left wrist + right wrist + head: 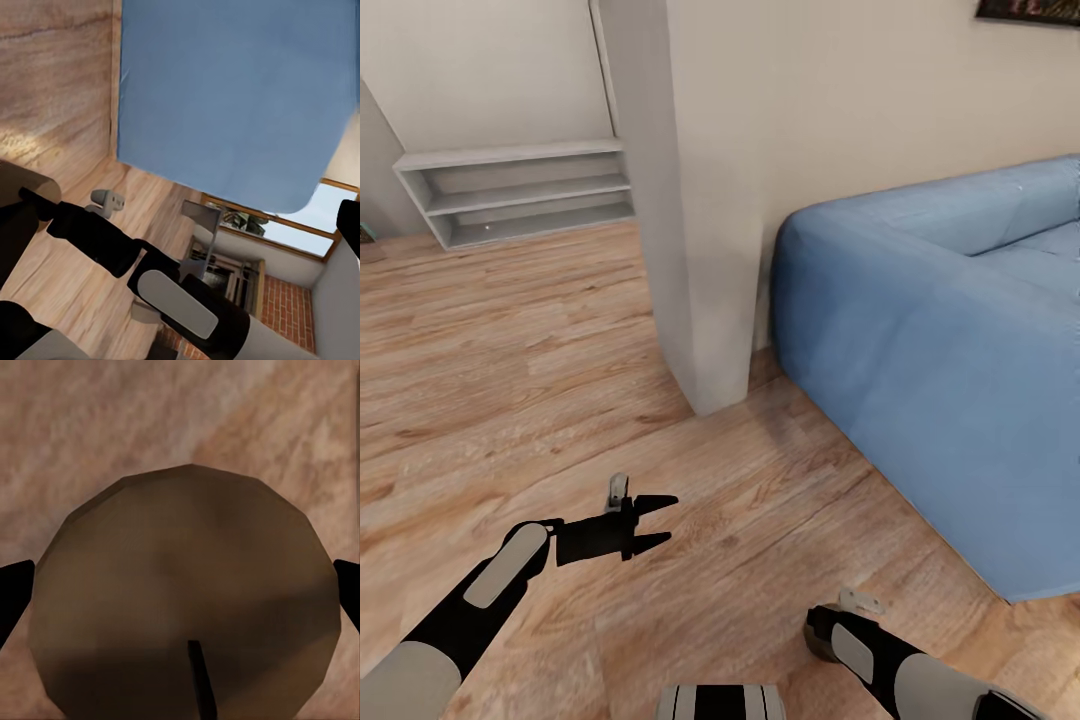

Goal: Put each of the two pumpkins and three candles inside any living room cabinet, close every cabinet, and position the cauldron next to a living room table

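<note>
Head view: left claw (658,520) wide, empty; right claw (180,585) clamps candle (184,592); sofa (940,330), wall corner (695,250) ahead.

No readable text, label, brand, number or sign appears anywhere: the blue sofa (950,340), the pale shelf rack (520,190), the wood floor (510,380) and the candle (184,592) all carry no lettering.
</note>
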### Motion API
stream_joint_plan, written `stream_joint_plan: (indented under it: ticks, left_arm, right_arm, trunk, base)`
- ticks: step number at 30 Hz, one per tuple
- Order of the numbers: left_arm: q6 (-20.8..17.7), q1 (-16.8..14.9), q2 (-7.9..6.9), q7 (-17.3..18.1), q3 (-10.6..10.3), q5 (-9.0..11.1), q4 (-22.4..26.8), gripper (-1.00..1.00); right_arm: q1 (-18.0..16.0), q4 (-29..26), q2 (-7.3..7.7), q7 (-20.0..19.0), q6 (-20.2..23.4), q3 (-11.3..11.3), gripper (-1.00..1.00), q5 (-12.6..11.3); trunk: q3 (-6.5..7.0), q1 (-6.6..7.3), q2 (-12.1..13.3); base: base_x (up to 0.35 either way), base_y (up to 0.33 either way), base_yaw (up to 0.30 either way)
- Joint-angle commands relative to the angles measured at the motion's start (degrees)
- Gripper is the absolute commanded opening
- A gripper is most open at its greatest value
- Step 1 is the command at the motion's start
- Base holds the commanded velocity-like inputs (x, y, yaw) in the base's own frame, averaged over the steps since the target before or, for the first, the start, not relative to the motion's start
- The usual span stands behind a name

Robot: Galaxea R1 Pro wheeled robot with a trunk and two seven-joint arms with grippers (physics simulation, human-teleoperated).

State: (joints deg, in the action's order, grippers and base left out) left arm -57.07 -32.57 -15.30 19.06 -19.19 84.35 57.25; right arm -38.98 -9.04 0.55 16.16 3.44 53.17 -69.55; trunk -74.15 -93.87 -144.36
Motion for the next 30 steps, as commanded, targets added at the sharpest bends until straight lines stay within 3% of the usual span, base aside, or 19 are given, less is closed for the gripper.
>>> stream_joint_plan:
  ticks: [1, 30]
  left_arm:
    - [0.03, -0.04, -0.03, 0.51, -0.16, -0.42, -0.03, 1.00]
    - [0.12, -0.04, 0.10, 0.10, -0.24, -0.51, -1.09, 1.00]
  right_arm:
    - [-0.01, -0.19, 0.06, 0.45, 0.34, 0.31, -1.00, -0.24]
    - [-0.01, -0.81, 0.06, 0.39, -0.24, 0.18, -1.00, -0.35]
  trunk:
    - [0.19, 0.03, 0.00]
    - [6.65, 0.78, 0.39]
  base:
    - [0.000, 0.000, 0.000]
    - [-0.075, 0.005, -0.006]
